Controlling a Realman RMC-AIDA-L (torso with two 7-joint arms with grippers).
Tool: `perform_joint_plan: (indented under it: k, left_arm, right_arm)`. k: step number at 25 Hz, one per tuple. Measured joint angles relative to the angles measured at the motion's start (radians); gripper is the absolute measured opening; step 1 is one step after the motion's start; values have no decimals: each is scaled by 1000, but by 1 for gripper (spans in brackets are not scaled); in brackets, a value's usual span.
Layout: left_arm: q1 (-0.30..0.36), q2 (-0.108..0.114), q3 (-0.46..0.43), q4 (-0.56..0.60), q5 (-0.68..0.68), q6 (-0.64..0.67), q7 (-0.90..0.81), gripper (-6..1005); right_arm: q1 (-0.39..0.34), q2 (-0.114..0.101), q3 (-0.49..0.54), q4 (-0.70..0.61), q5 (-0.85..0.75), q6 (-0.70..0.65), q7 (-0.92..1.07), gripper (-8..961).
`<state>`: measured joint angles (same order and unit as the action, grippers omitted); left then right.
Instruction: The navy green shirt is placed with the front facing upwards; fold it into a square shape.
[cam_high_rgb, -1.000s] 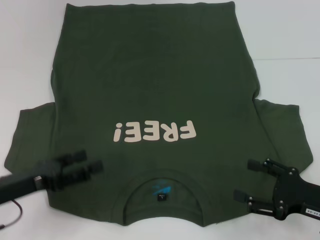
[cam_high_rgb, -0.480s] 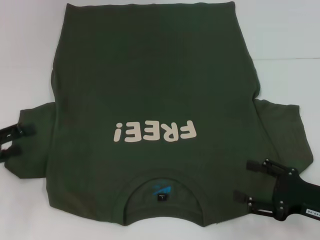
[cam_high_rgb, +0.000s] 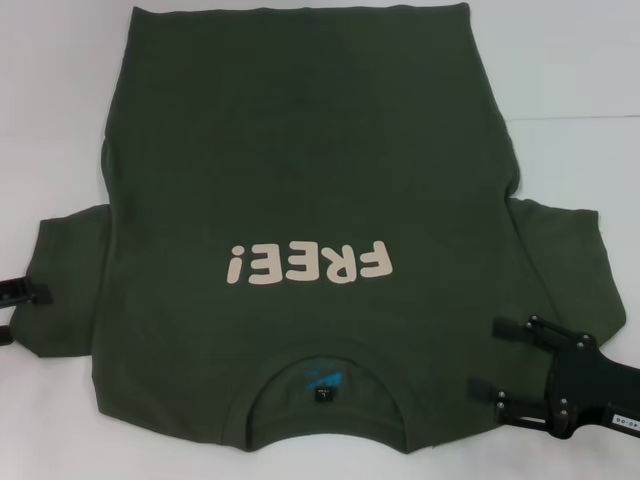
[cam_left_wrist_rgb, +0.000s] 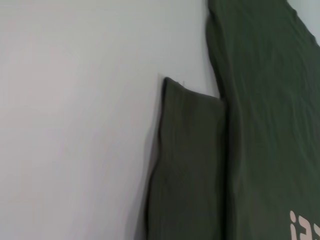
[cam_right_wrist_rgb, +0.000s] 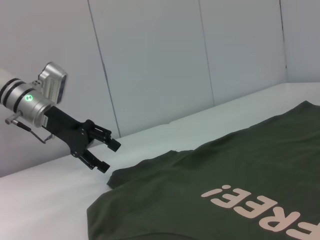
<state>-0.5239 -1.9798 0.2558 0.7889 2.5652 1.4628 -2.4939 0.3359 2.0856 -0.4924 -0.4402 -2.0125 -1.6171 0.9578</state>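
Shirt (cam_high_rgb: 300, 200) — flat on the table (cam_high_rgb: 580, 80), print up, collar toward the robot, long axis running away from it. Left gripper (cam_high_rgb: 15, 312) — jaws open, just outside the shirt's left sleeve (cam_high_rgb: 65, 290). Right gripper (cam_high_rgb: 505, 365) — jaws open, over the shirt's right shoulder, the nearer.

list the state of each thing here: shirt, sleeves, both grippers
navy green shirt: flat on the table, front up, unfolded
left sleeve: spread out flat
right sleeve: spread out flat
left gripper: jaws open, at the left sleeve's outer edge
right gripper: jaws open, over the shirt's right shoulder
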Motion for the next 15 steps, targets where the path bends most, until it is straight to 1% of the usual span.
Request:
perform_joint_plan:
  k: [4, 7, 15]
  left_arm:
    - [-2, 2, 6, -2, 10, -15, -14, 936]
    - [-5, 3, 8, -26, 34, -55, -29, 935]
    - [-20, 4, 8, -40, 35, -92, -28, 935]
  right_arm:
    - [0, 0, 0, 0, 0, -1, 0, 928]
    - [0, 2, 0, 0, 0, -1, 1, 928]
    - [2, 2, 0, 0, 0, -1, 6, 928]
